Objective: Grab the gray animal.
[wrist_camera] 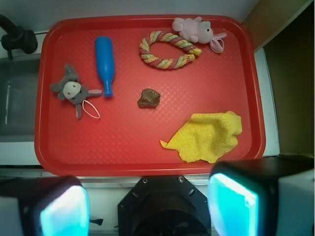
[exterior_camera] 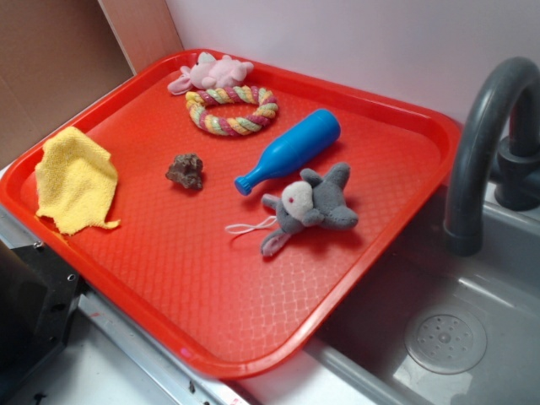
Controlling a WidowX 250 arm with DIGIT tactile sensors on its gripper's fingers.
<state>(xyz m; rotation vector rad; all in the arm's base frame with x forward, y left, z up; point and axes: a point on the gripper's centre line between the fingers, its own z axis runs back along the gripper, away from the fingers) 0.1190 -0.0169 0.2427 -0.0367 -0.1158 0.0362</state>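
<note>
Gray animal (wrist_camera: pixel 72 90) lies open from above; blue bottle (wrist_camera: pixel 104 64) neck nearly touching at its 3 o'clock, white string loop (wrist_camera: pixel 91 110) at 5, tray rim (wrist_camera: pixel 39 98) near at 9. Brown lump (wrist_camera: pixel 148 98) well apart.

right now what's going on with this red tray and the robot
Nothing is being handled yet. The robot's tool hangs open above the near edge of the red plastic tray, holding nothing. The small gray plush animal with a pale face lies untouched near the sink side, right beside the neck of the blue plastic bottle. Also on the tray: a pink plush toy, a braided rope ring, a brown rock-like lump and a yellow cloth.
</note>
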